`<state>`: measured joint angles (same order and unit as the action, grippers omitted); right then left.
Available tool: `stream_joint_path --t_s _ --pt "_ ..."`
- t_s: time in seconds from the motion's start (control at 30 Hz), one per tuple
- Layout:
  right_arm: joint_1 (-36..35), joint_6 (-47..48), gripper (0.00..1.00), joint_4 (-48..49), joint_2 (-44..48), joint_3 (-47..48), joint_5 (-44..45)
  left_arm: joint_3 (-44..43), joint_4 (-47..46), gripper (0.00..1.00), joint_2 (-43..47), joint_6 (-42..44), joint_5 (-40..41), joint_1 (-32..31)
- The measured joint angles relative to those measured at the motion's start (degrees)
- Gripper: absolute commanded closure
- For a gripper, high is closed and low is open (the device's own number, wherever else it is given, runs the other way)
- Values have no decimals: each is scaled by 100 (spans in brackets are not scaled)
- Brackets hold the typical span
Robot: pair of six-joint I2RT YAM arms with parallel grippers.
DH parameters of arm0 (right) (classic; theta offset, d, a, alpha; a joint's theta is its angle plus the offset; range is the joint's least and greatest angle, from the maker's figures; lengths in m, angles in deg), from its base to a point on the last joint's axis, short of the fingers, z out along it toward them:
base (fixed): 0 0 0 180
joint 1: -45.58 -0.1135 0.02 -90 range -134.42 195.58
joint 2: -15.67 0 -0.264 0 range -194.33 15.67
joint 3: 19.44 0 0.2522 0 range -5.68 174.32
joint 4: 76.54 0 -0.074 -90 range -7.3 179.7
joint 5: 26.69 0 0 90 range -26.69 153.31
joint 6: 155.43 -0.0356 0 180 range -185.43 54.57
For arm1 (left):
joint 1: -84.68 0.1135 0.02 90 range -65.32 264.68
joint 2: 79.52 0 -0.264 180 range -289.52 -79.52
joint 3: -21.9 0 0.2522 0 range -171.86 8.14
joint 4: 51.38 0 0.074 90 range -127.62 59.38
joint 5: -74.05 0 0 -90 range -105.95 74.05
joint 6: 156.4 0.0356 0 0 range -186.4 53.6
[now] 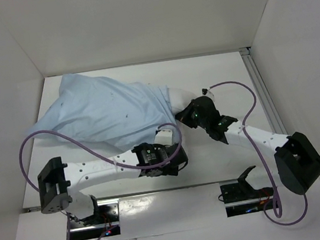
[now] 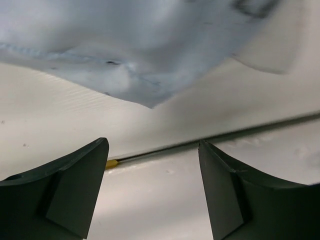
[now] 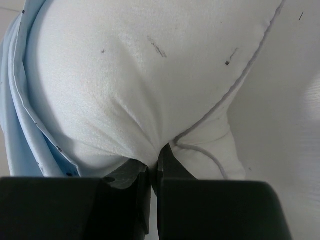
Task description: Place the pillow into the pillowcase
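I see right gripper [image 3: 155, 162] clamped on pillow [image 3: 140, 85] at exposed right end, likely to drive it left into pillowcase [image 1: 105, 110]; left gripper [image 2: 152, 145] spread wide, empty, beside near hem, probably for regrasp.

No readable txt.
Nothing legible on pillowcase [image 1: 105, 110] or pillow [image 3: 150, 75] in any view; dark specks [image 3: 227, 63] on fabric aren't letters.

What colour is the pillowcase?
Light blue, plain with a few small dark specks; the pillowcase shows best in the top external view.
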<state>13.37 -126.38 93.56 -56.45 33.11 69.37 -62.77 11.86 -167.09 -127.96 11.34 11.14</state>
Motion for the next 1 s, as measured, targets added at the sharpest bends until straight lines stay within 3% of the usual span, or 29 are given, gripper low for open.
stream_joint_path --t_s 0.27,0.43,0.53,0.57,0.63,0.8,0.87,0.93,1.0 --pt "46 103 100 -15 0 15 -94 170 46 16 -728 -824 776 -26" --pt "105 186 100 -87 0 55 -188 168 -11 31 -896 -949 1078 -28" --pt "179 212 100 -109 0 66 -286 144 2 52 -1032 -1019 1274 -7" --pt "205 216 100 -118 0 66 -321 111 39 77 -1097 -1067 1314 26" --pt "238 232 100 -155 0 76 -363 9 162 100 -1217 -1189 1362 81" --pt "286 284 100 -199 0 109 -422 -203 317 100 -1198 -1261 1307 195" --pt "332 339 61 -278 -2 155 -518 -186 271 100 -981 -1217 1187 179" --pt "420 439 33 -468 -13 264 -601 -184 208 100 -664 -1191 1036 140" --pt "516 562 21 -649 -13 407 -682 -188 162 100 -361 -1185 925 125"
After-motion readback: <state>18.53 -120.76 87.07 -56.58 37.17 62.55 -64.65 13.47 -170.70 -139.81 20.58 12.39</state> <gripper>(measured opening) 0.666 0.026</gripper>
